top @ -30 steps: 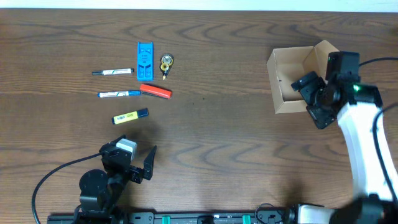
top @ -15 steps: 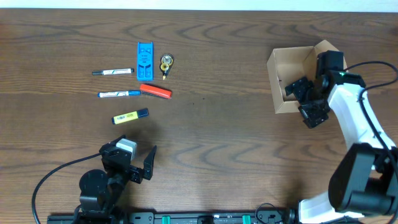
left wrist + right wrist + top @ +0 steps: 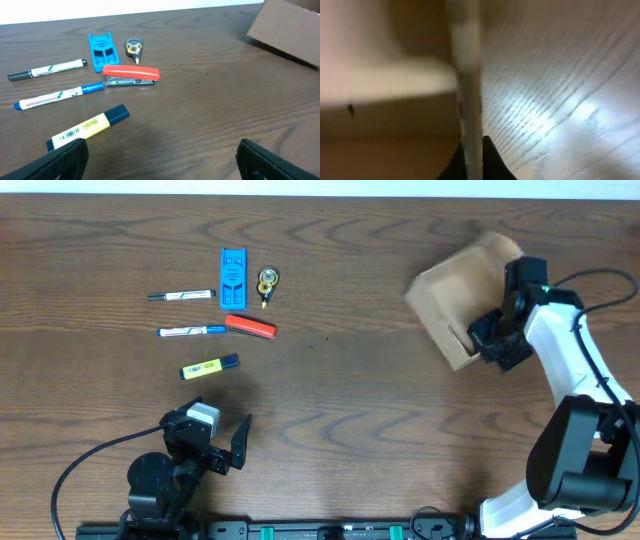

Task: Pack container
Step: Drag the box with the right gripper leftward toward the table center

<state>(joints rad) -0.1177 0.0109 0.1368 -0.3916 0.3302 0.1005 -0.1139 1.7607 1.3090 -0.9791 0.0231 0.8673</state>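
Note:
The container (image 3: 448, 298), a tan cardboard box, is tipped up off its base at the right of the table, with its open top facing the overhead camera; it looks blurred. My right gripper (image 3: 488, 340) is shut on its side wall. The right wrist view shows that wall (image 3: 468, 90) edge-on, pinched between the two dark fingers of the right gripper (image 3: 474, 161). One corner of the container (image 3: 292, 27) also shows in the left wrist view. My left gripper (image 3: 218, 436) rests open at the front left; the left gripper (image 3: 161, 161) holds nothing.
At the back left lie a black-capped marker (image 3: 182, 296), a blue-capped marker (image 3: 190, 331), a yellow highlighter (image 3: 209, 367), a red stapler (image 3: 250, 326), a blue plastic piece (image 3: 233, 276) and a small round tape dispenser (image 3: 267, 281). A cable (image 3: 85, 460) trails beside the left arm.
The right gripper has shut on the container's wall. The box has tipped up and shifted left. The left arm has not moved.

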